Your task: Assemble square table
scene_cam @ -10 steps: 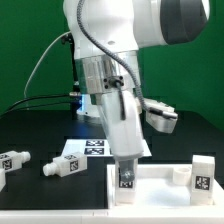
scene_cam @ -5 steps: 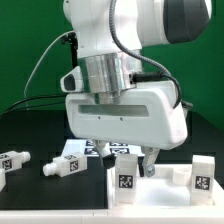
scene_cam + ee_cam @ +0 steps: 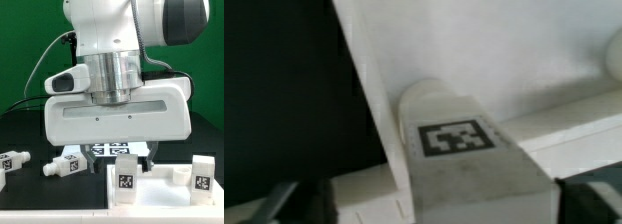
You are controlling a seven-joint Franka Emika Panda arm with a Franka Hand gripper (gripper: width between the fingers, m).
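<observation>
The white square slab [image 3: 160, 192] lies at the front of the exterior view, to the right. One white leg with a tag [image 3: 126, 180] stands upright on its near left corner. Another leg [image 3: 203, 175] stands at its right edge. Two more legs [image 3: 10, 162] [image 3: 65, 165] lie on the black table to the exterior view's left. My gripper [image 3: 132, 150] hangs just above the standing leg, with the broad side of the hand facing the camera. In the wrist view the leg [image 3: 455, 140] lies straight below, and my gripper [image 3: 434, 205] is open and empty, its dark fingertips [image 3: 278, 200] far apart.
The marker board [image 3: 100, 150] lies on the table behind the slab, partly hidden by my hand. A green wall stands behind. Cables run down behind the arm on the exterior view's left.
My gripper has let go of the leg it held on the slab's corner. The hand has turned its broad side to the camera.
</observation>
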